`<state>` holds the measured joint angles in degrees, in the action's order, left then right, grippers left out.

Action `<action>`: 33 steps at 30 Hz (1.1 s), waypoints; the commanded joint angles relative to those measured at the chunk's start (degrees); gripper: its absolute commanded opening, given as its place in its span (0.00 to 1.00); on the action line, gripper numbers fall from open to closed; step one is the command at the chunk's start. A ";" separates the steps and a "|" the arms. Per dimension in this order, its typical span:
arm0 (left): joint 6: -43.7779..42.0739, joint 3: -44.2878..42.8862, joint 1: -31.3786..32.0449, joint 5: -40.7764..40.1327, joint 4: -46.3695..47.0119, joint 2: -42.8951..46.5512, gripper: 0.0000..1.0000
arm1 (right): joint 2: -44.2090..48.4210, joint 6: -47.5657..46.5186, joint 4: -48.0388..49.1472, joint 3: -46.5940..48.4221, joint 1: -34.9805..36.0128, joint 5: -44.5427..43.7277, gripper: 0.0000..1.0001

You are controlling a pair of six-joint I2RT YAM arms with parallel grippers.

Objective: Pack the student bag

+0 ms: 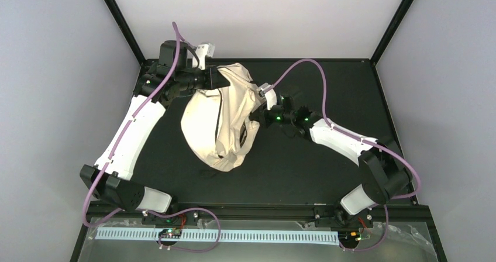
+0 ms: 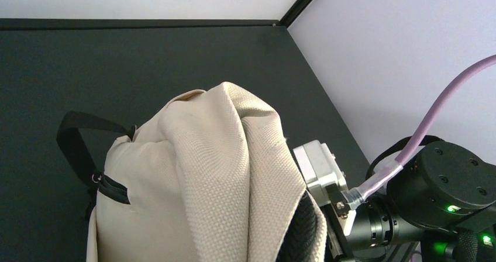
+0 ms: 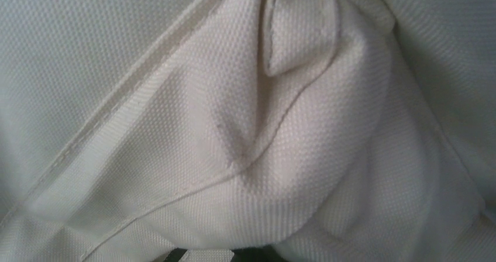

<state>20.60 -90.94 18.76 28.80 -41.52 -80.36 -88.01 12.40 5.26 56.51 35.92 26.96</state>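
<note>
Fabric of the student bag (image 1: 206, 130) is bunched in the left gripper (image 1: 221, 78), whose jaws are closed narrowly on the bag's far top edge. From that grip the cream body hangs and slumps away toward the near side, its lower end resting on the black table (image 1: 327, 168). In the left wrist view the gathered cloth rises as a ridge straight in front of the camera and hides the fingers. A black strap (image 2: 73, 134) loops out to the left of that ridge, and the right arm's wrist (image 2: 444, 186), with green lights, sits just past the ridge on the right. The right gripper (image 1: 254, 120) is pressed against the side of the bag lower than the left gripper's hold, to the right and nearer, with its jaws fully closed. Its own camera shows only folded cream weave and a curved stitched seam (image 3: 175, 189) pressed close to the lens. Its fingers do not show, so I cannot tell whether any cloth is pinched between them. A dark zipper line (image 1: 219, 119) runs down the bag between the two grippers.
</note>
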 commanded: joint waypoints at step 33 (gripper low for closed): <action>-32.28 -32.36 6.13 -9.00 -17.76 -22.96 0.02 | -0.11 -5.46 -12.00 4.72 1.70 -2.71 0.01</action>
<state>-19.62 -123.42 25.41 21.71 -67.94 -109.16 -90.70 2.94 -8.01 63.96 36.05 24.93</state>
